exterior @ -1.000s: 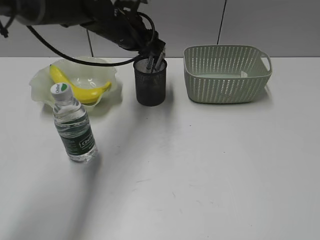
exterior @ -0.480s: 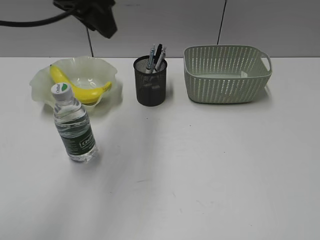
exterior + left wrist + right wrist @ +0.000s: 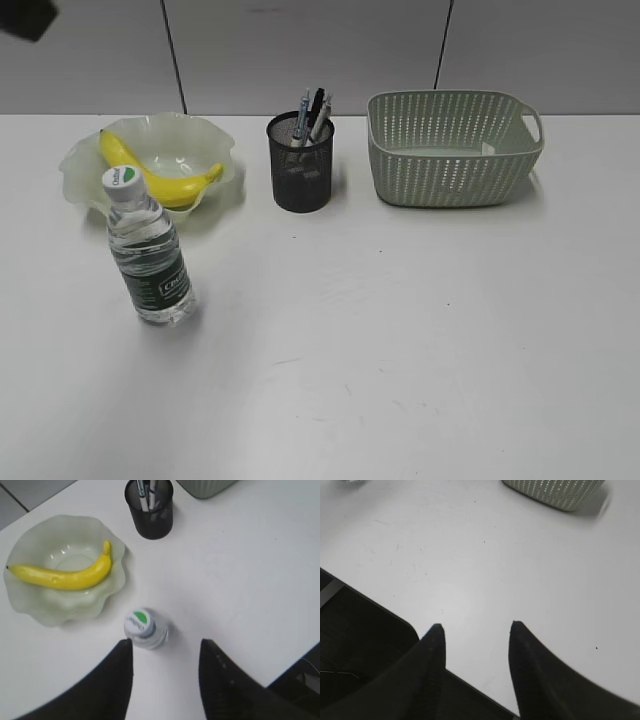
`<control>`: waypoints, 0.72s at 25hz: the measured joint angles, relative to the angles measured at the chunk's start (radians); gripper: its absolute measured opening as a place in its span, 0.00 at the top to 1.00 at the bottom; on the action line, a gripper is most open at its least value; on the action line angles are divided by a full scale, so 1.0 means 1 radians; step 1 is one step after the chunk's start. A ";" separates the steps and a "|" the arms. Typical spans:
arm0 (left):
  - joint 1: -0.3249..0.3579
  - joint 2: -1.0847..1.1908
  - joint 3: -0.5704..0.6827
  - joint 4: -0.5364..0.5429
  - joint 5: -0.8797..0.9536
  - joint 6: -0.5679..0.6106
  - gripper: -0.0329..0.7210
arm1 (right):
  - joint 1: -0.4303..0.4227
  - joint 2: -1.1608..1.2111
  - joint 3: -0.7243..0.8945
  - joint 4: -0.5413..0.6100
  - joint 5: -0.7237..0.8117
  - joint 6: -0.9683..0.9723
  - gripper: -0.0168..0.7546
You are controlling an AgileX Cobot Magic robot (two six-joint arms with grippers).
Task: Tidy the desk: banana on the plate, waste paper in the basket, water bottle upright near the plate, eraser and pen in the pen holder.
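The banana [image 3: 160,178] lies in the pale-green ruffled plate [image 3: 215,135] at the back left; both also show in the left wrist view, banana [image 3: 65,576] and plate [image 3: 30,610]. The water bottle [image 3: 148,250] stands upright in front of the plate, its cap [image 3: 139,623] seen from above. The black mesh pen holder [image 3: 301,165] holds pens [image 3: 313,112]. The green basket [image 3: 453,148] stands at the back right. My left gripper [image 3: 166,642] is open and empty, high above the bottle. My right gripper [image 3: 475,626] is open and empty over bare desk. The waste paper and eraser are hidden.
The white desk [image 3: 420,330] stretches wide in front of the objects. A grey wall runs behind the desk. A dark piece of my left arm [image 3: 25,15] shows at the top left corner. The desk's front edge and dark floor [image 3: 350,645] lie below my right gripper.
My left arm has pulled up and away to the left from the pen holder, leaving pens standing in it. It has almost left the exterior view.
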 joint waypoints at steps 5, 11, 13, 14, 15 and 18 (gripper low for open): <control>0.000 -0.302 0.272 -0.012 0.002 -0.003 0.53 | 0.000 0.000 0.000 0.000 0.000 0.000 0.53; 0.000 -0.736 0.556 -0.012 0.009 -0.004 0.53 | 0.000 0.000 0.000 -0.001 -0.001 0.000 0.53; 0.000 -0.871 0.634 -0.013 0.009 -0.004 0.54 | 0.000 0.000 0.000 -0.001 -0.001 0.000 0.53; 0.000 -0.925 0.665 -0.013 0.011 -0.004 0.54 | 0.000 0.000 0.000 -0.001 -0.001 0.000 0.53; 0.000 -0.978 0.694 -0.013 0.011 -0.004 0.54 | 0.000 0.000 0.000 -0.001 -0.001 0.000 0.53; 0.000 -1.139 0.797 -0.026 0.014 -0.004 0.54 | 0.000 0.000 0.000 -0.001 -0.001 0.000 0.53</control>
